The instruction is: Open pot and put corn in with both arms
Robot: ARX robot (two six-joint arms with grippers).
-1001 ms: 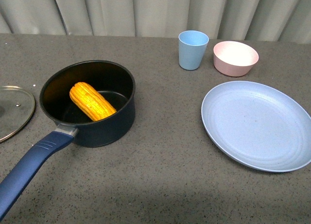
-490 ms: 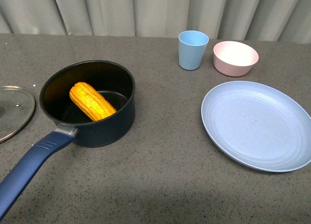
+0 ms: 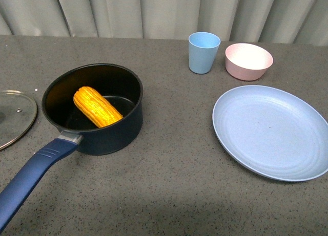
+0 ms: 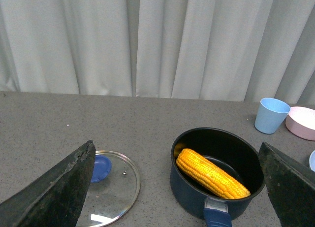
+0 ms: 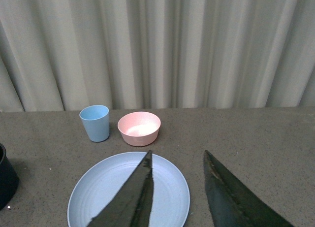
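The corn [image 3: 97, 107] lies inside the pot [image 3: 95, 108], leaning on the pot's wall. The pot sits on the left part of the table [image 3: 169, 185]. Its glass lid [image 3: 15, 117] lies flat just to the left of it, so the job looks done.

The corn looks hard and bumpy, easy to pinch around its middle. The pot looks heavy; its long blue handle [image 3: 31, 177] points toward the near edge and is the best place to hold. The lid could break, and its blue knob [image 4: 100, 168] is the part to grab.

The left gripper [image 4: 177, 187] is wide open, holding nothing. The right gripper [image 5: 177, 187] is open a little, empty, on the near side of the blue plate [image 3: 271, 131]. There is lots of bare table near the front.
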